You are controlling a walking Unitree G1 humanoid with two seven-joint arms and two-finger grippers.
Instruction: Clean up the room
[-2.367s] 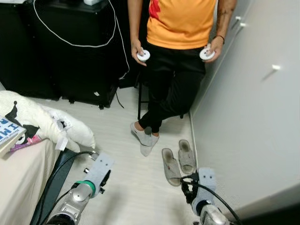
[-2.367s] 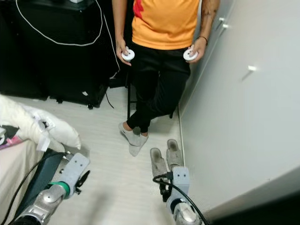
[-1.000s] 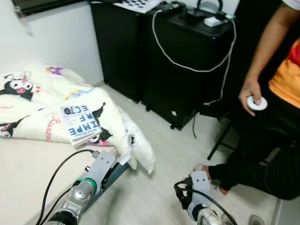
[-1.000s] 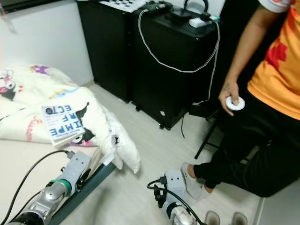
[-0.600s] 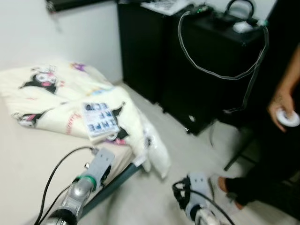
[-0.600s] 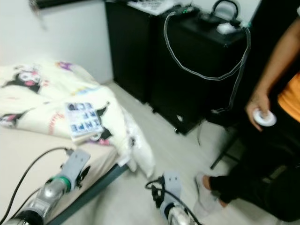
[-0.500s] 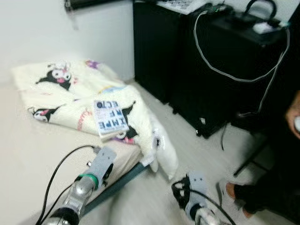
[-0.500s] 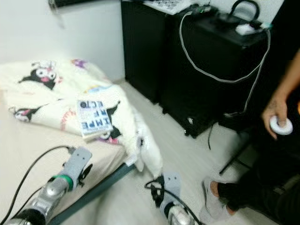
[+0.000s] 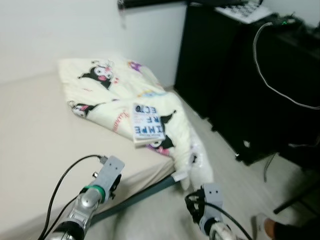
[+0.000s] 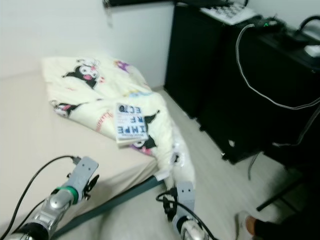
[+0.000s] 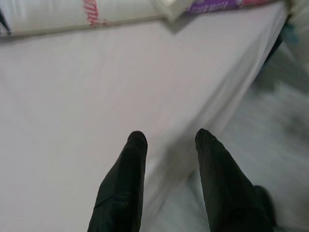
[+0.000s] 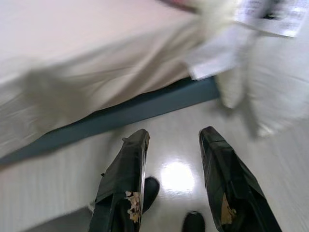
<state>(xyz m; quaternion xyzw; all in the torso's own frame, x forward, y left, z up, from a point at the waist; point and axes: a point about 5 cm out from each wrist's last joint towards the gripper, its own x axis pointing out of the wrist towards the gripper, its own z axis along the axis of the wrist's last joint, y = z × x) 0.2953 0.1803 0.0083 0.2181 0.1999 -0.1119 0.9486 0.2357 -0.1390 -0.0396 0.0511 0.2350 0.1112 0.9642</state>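
A book [image 9: 147, 122] with blue letters on a white cover lies on a crumpled cream blanket [image 9: 115, 95] printed with cartoon figures, on the bed [image 9: 40, 145]. One corner of the blanket hangs over the bed's edge toward the floor. My left gripper [image 11: 167, 137] is low over the bed's near edge, open and holding nothing. My right gripper [image 12: 174, 135] hangs open above the pale floor beside the blue-grey bed frame [image 12: 145, 108]. Both arms sit at the bottom of the head views, the left arm [image 9: 95, 192] and the right arm [image 9: 207, 207].
Black cabinets [image 9: 240, 75] stand along the right, with a white cable [image 9: 270, 85] draped down the front and a checkerboard pattern [image 9: 239, 11] on top. A person's foot [image 9: 265, 227] is at the lower right. A strip of pale floor [image 9: 225, 160] runs between bed and cabinets.
The view has swung left: the bed, blanket and book now sit in the middle, and the person in orange has slid out to the right. Both grippers stay open and low.
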